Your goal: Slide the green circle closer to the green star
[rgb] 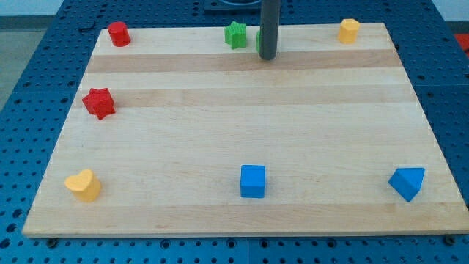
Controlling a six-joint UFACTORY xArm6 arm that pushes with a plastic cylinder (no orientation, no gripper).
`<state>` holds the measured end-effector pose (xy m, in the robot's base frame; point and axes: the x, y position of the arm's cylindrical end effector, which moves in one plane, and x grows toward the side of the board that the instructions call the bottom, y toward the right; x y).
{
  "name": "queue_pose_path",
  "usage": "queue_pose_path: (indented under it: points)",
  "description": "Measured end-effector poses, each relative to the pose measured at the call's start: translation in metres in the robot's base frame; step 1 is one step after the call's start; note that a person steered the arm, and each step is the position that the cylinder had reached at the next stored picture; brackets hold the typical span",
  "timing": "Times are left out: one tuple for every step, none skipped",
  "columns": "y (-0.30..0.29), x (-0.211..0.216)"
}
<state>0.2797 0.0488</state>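
Observation:
The green star (235,34) sits near the view's top edge of the wooden board (242,132), left of centre. The green circle (259,41) is almost wholly hidden behind my rod; only a thin green sliver shows at the rod's left side, just right of the star. My tip (267,56) rests on the board directly in front of the green circle, to the lower right of the star.
A red circle (119,34) is at the top left and a red star (98,103) at the left edge. A yellow pentagon-like block (349,30) is at the top right. A yellow heart (83,185), a blue cube (253,181) and a blue triangle (407,182) line the bottom.

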Motion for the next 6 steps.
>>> queue_pose_path:
  points:
    - [0.031,0.003]
    - [0.046,-0.016]
    - [0.033,-0.03]
    - [0.004,-0.032]
    - [-0.003,-0.032]
    - [0.003,-0.019]
